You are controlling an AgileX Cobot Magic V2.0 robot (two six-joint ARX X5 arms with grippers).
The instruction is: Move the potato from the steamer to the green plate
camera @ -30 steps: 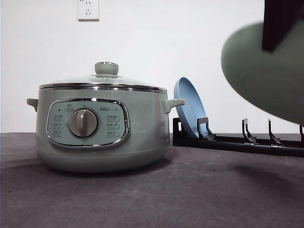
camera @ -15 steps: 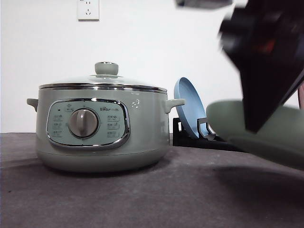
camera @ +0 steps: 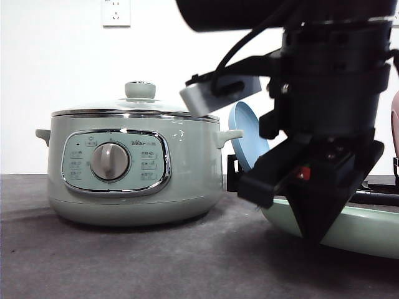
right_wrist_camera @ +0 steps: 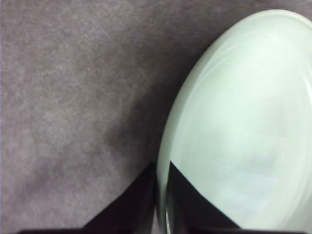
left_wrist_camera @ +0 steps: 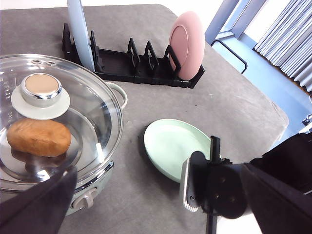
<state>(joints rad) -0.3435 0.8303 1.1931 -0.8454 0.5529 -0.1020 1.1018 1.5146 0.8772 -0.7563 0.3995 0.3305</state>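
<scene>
Orange-brown oval potato (left_wrist_camera: 39,137) under the sage-green steamer's (camera: 132,168) glass lid (left_wrist_camera: 53,117), our right gripper (right_wrist_camera: 162,195) pinching the pale mint-green round plate's (right_wrist_camera: 243,126) rim, left gripper's state we cannot tell.

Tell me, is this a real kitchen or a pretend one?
Probably a pretend one, a test room: the steamer and dish rack sit on a grey cloth-covered table, and a robot gripper holds the green plate.

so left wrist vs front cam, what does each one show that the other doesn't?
Left wrist view alone: the potato inside the steamer, seen through the glass lid, and a pink plate in the rack.
Front view alone: the steamer's control panel markings, and the wall socket.
Both: steamer with lid on, blue plate in the rack, right gripper clamped on the green plate's rim.
</scene>
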